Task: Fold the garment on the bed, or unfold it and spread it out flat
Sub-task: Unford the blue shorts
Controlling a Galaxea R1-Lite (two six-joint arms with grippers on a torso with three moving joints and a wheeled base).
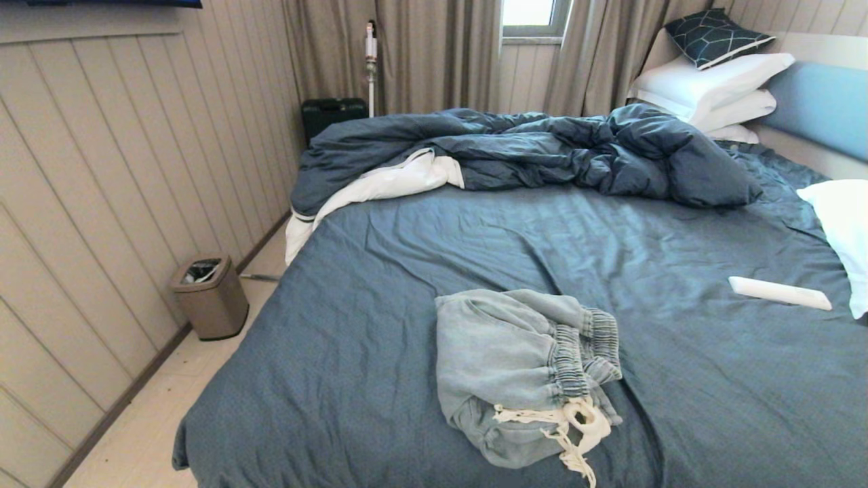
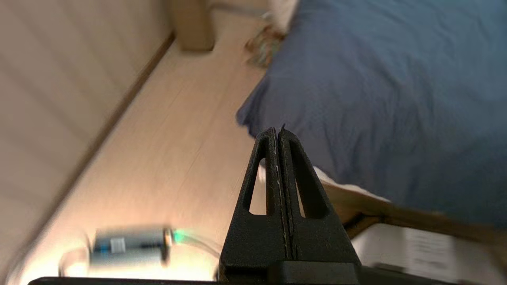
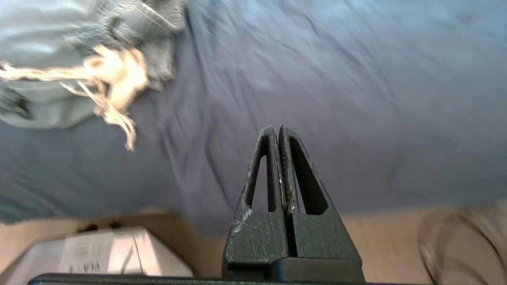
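Note:
The garment [image 1: 502, 366], pale blue shorts with a gathered waistband and a frayed white drawstring [image 1: 576, 423], lies bunched on the near middle of the bed [image 1: 475, 244]. In the right wrist view the garment [image 3: 47, 43] shows off to one side, well apart from my right gripper [image 3: 278, 130], which is shut and empty over the bed's near edge. My left gripper [image 2: 277, 130] is shut and empty too, hanging over the floor beside the bed's near left corner [image 2: 253, 114]. Neither arm shows in the head view.
A rumpled dark blue duvet [image 1: 529, 149] lies across the far side. White pillows [image 1: 712, 88] stack at the headboard, another pillow [image 1: 844, 230] at the right edge. A white remote [image 1: 780, 293] lies on the sheet. A bin [image 1: 209, 295] stands on the floor to the left.

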